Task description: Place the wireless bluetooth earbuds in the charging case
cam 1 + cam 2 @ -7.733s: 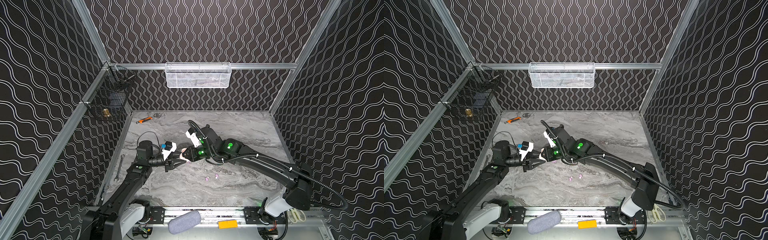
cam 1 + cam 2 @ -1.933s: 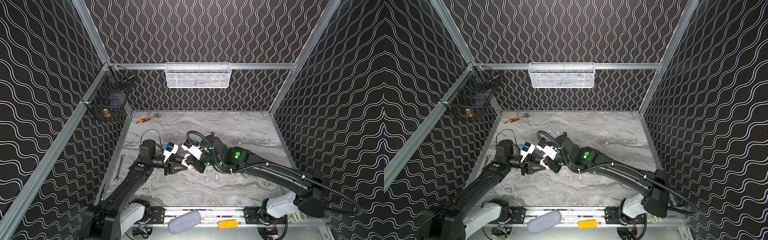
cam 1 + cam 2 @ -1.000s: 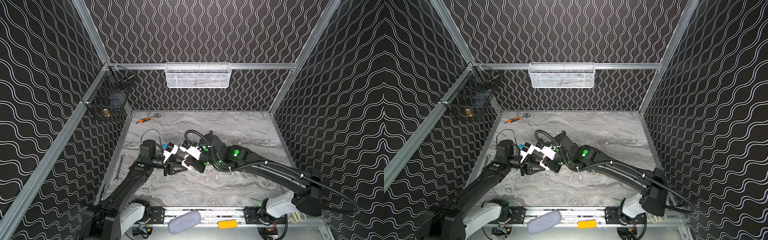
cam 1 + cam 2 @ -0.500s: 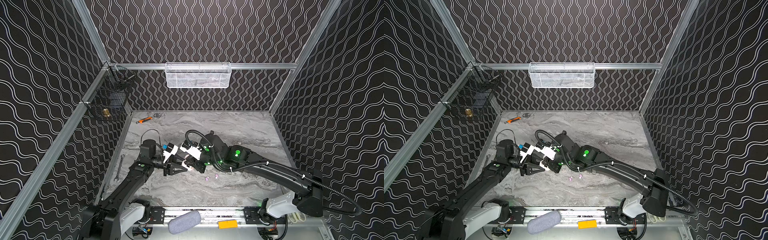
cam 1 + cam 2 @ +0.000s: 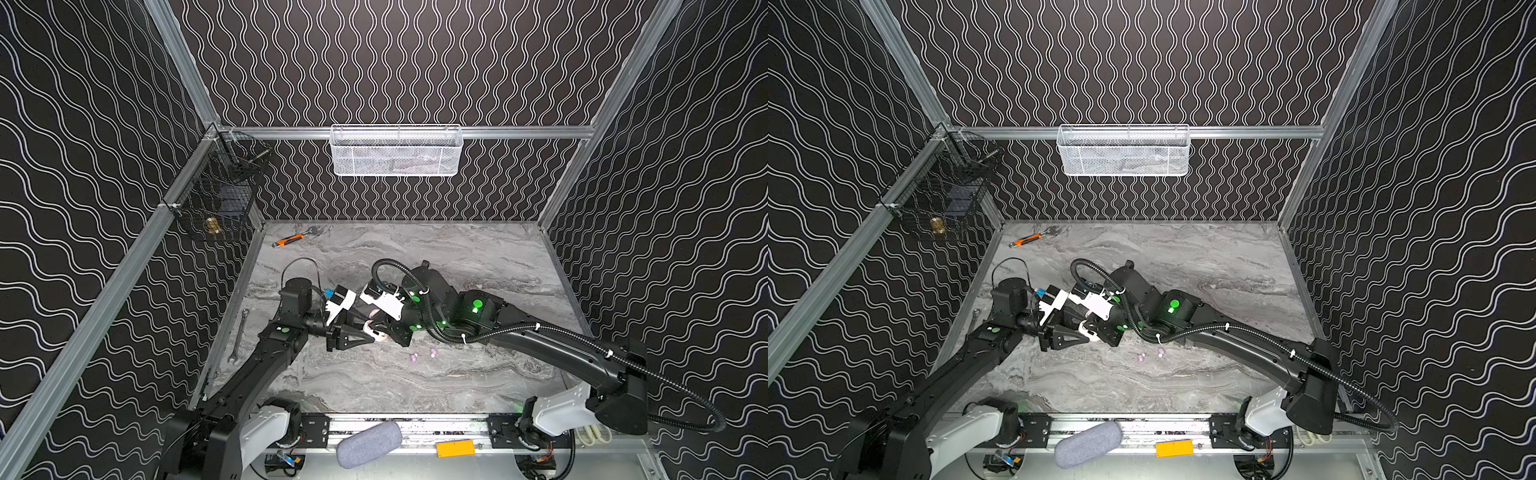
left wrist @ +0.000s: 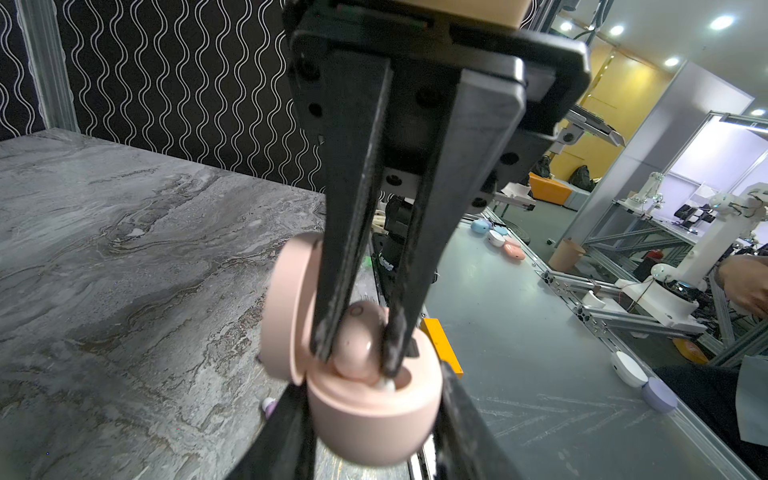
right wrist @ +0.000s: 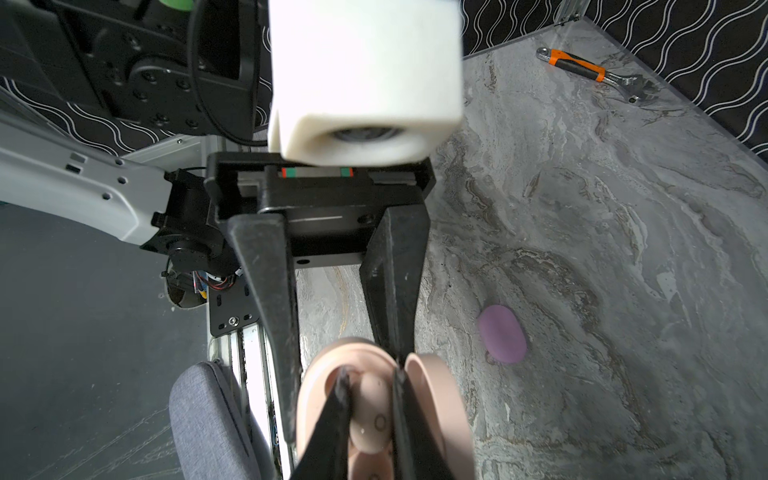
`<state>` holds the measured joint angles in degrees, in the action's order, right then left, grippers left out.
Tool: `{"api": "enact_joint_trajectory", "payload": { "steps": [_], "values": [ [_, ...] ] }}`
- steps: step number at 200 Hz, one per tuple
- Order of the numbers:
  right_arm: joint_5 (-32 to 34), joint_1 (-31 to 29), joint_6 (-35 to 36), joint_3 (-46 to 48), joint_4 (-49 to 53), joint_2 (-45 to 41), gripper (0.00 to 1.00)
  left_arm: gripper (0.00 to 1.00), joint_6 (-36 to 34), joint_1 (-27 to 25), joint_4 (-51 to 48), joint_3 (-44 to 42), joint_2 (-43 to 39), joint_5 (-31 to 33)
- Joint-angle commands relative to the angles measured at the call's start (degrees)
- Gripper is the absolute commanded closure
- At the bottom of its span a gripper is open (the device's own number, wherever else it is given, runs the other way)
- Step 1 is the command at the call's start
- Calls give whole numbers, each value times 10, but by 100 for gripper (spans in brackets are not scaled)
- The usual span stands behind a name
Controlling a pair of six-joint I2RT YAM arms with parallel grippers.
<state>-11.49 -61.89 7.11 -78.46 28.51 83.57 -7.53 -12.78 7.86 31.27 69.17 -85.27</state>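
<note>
Both black arms reach over the grey marbled tabletop (image 5: 478, 257) and meet left of its middle. A white mesh basket (image 5: 397, 156) hangs on the rear rail and a black wire basket (image 5: 218, 195) on the left wall. A grey fabric pouch (image 5: 369, 444) lies on the front rail. An orange-handled adjustable wrench (image 5: 291, 240) lies near the back left corner, and a plain spanner (image 5: 238, 336) lies along the left edge.

The left gripper (image 6: 368, 386) is clamped on the base of the peach-pink charging case (image 6: 374, 419), one finger on each side. The case's hinged lid (image 6: 284, 307) is swung open. A red-and-green strip (image 7: 316, 172) on this gripper's body is too small to read. A lilac pebble-shaped case (image 7: 503, 334) lies shut on the table near by.

The right gripper (image 7: 370, 384) pinches a peach-pink earbud (image 6: 357, 343) between its fingertips. The bud sits in the open base, its white tip below the rim. A small ring mark (image 7: 379, 422) shows on the bud. In both top views two lilac earbuds (image 5: 414, 356) lie loose on the table to the right of the grippers, close together but apart.
</note>
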Motion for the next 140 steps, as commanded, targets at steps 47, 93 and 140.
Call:
{"api": "enact_joint_trajectory", "payload": {
  "steps": [47, 93, 140],
  "values": [
    [-42, -3, 16, -9, 58, -5, 87, 100, -1, 0, 32, 10, 9, 3],
    [-42, -7, 18, -11, 58, -1, 86, 100, 0, 0, 32, 13, 13, -4],
    [-4, -12, 22, -25, 66, 13, 86, 100, 0, 0, 32, 12, 13, -13]
  ]
}}
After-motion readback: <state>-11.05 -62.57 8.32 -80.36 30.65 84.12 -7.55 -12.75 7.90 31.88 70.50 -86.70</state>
